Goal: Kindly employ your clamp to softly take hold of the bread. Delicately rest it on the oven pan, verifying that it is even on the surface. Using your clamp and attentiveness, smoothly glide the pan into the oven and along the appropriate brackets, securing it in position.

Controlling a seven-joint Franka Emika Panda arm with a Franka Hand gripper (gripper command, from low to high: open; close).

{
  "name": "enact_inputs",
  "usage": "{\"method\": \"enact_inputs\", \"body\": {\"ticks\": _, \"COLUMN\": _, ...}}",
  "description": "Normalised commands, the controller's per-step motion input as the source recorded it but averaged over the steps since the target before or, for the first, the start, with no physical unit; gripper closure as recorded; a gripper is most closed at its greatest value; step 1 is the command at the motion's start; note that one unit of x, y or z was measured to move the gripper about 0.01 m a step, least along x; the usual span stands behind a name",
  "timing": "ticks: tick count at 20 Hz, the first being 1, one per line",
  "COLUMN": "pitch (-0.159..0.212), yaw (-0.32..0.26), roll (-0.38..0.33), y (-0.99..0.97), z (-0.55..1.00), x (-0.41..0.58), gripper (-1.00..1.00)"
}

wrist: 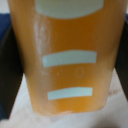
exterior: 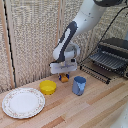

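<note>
Wrist view: bread [wrist: 67,55] fills the frame, long axis running straight away from the camera, glossy orange-brown oblong with three pale stripes across it, dark fingers [wrist: 11,70] flanking both sides, so the clamp [exterior: 63,74] grips it. Exterior view: bread is held just above the surface, just behind the blue mug [exterior: 79,85], beside the round yellow bowl [exterior: 48,87]. Beyond the mug, wire-barred oven pan [exterior: 107,60] juts from the boxy black toaster oven [exterior: 116,49].
</note>
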Motion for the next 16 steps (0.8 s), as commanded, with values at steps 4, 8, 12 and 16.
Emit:
{"method": "enact_inputs", "body": {"ticks": 4, "pitch": 0.057, "yaw": -0.301, "roll": 0.005, "y": -0.17, "z": 0.96, "x": 0.012, "gripper": 1.00}}
{"method": "enact_inputs", "body": {"ticks": 8, "pitch": 0.103, "yaw": -0.306, "roll": 0.001, "y": -0.22, "z": 0.89, "x": 0.099, "gripper": 1.00}}
{"method": "enact_inputs", "body": {"ticks": 12, "pitch": 0.097, "yaw": -0.301, "roll": 0.013, "y": -0.27, "z": 0.89, "x": 0.067, "gripper": 1.00}}
{"method": "enact_inputs", "body": {"ticks": 16, "pitch": 0.137, "yaw": -0.275, "roll": 0.038, "y": -0.38, "z": 0.90, "x": 0.024, "gripper": 1.00}}
